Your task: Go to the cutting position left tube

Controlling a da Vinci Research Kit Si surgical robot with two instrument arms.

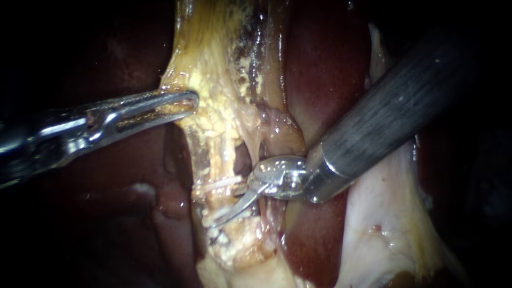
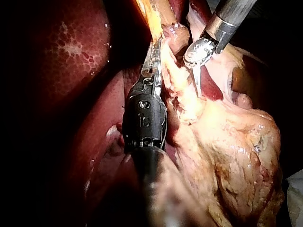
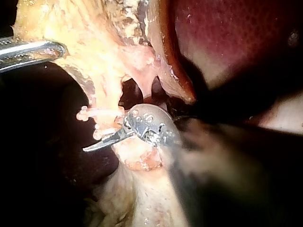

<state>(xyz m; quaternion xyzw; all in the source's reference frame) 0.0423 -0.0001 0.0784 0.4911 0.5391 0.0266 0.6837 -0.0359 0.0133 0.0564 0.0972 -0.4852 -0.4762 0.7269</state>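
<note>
While the left tube (image 1: 214,198) is running down through the fatty tissue (image 1: 213,69) carrying two white clips (image 1: 220,184), right instrument (image 1: 214,222) is lying across it at the lower clip, blades apart. Left instrument (image 1: 184,104) is clamping the fatty tissue's edge higher up, liver (image 1: 325,69) behind.

Landmark: left tube (image 1: 214,200). Two clips (image 1: 224,184) sit on it, one above the other. Right tool (image 1: 226,214) enters from its right, tip across it near the lower clip. Left tool (image 1: 188,103) up-left of it, clamped on the tissue (image 1: 213,80) edge. Liver (image 1: 325,64) behind, to its right.
</note>
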